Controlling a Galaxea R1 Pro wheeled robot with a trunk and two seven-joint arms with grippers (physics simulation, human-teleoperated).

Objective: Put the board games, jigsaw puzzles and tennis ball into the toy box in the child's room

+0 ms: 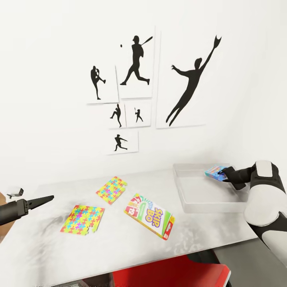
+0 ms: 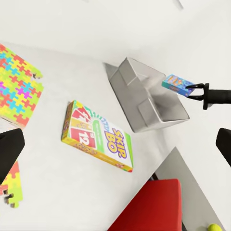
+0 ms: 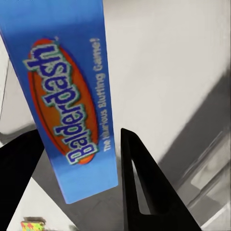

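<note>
Above the toy box [image 1: 187,191] the air is taken by the right gripper [image 1: 224,174], which is closed on the Balderdash box [image 1: 215,172]. The bare floor of the bin is left free below it. On the table [image 1: 48,247], open white surface is seen between the Skip-Bo box [image 1: 149,215] and the two jigsaw puzzles [image 1: 83,219]. The left gripper [image 1: 42,200] is held over the table's left edge, apart from them. A red chair [image 1: 179,275] is placed against the near edge.

Two jigsaw puzzles [image 1: 97,203] left on the table [image 1: 207,233], Skip-Bo game [image 1: 150,215] beside them, toy box [image 1: 187,191] at right, Balderdash box [image 1: 215,172] over its far corner.
</note>
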